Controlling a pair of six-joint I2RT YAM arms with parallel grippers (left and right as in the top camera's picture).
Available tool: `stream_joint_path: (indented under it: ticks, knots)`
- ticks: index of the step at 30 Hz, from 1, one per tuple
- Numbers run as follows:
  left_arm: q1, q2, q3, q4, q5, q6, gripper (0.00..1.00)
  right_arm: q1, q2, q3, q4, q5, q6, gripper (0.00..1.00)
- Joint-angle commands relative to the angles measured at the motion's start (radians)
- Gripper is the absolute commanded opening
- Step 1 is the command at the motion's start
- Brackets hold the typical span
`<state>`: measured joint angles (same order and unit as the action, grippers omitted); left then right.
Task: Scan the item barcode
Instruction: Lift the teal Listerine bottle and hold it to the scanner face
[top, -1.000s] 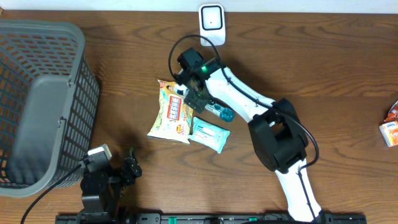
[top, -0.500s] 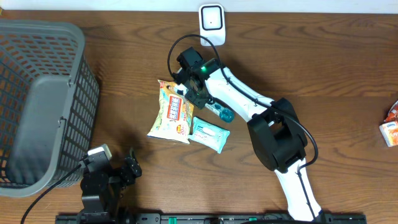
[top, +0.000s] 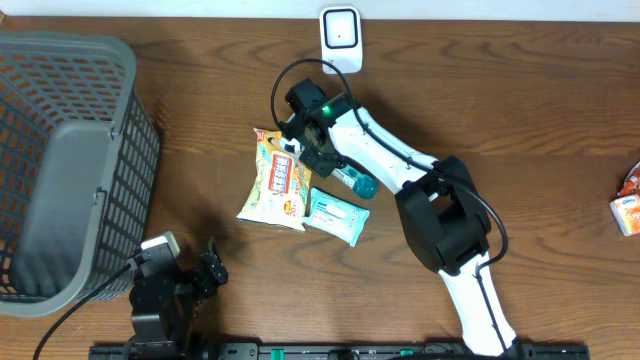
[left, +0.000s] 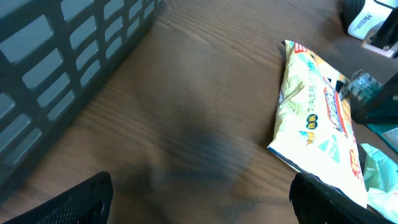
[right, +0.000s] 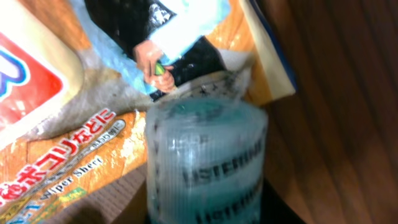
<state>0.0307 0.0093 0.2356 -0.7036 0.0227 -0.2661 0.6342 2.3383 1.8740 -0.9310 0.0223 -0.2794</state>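
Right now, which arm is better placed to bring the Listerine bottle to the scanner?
Right: the right gripper is at the Listerine bottle, near the scanner; the left gripper rests open by the basket.

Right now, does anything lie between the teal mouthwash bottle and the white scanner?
Nothing visible on the table: bare wood runs from the small teal plastic mouthwash bottle to the white box-shaped scanner. Only the robot's own right gripper and black cable are above that stretch.

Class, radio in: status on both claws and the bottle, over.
Left claw open, near basket. Right claw over mouthwash bottle, grip confirmed. Wiper sheet pack beside bottle.
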Motion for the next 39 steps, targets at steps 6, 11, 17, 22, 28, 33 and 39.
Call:
stream_joint_path:
  ticks: [6,11,17,22,28,33,39]
  knots:
    - [0.0,-0.005,-0.004,0.0,-0.008,-0.005,0.91,-0.031,0.035,0.185,-0.148,-0.162,0.043,0.01]
    - [0.0,-0.005,-0.004,0.0,-0.009,-0.005,0.91,-0.087,0.035,0.333,-0.261,-0.422,0.027,0.01]
    - [0.0,-0.005,-0.004,0.0,-0.009,-0.005,0.91,-0.175,0.035,0.373,-0.326,-0.621,0.027,0.01]
    - [0.0,-0.005,-0.004,0.0,-0.009,-0.005,0.91,-0.253,0.035,0.373,-0.364,-0.815,0.006,0.01]
    - [0.0,-0.005,-0.004,0.0,-0.009,-0.005,0.91,-0.33,0.031,0.373,-0.375,-0.851,0.002,0.01]
    - [0.0,-0.005,-0.004,0.0,-0.008,-0.005,0.91,-0.354,0.022,0.373,-0.384,-0.854,-0.037,0.01]
    - [0.0,-0.005,-0.004,0.0,-0.008,-0.005,0.91,-0.323,-0.013,0.373,-0.329,-0.72,-0.193,0.01]
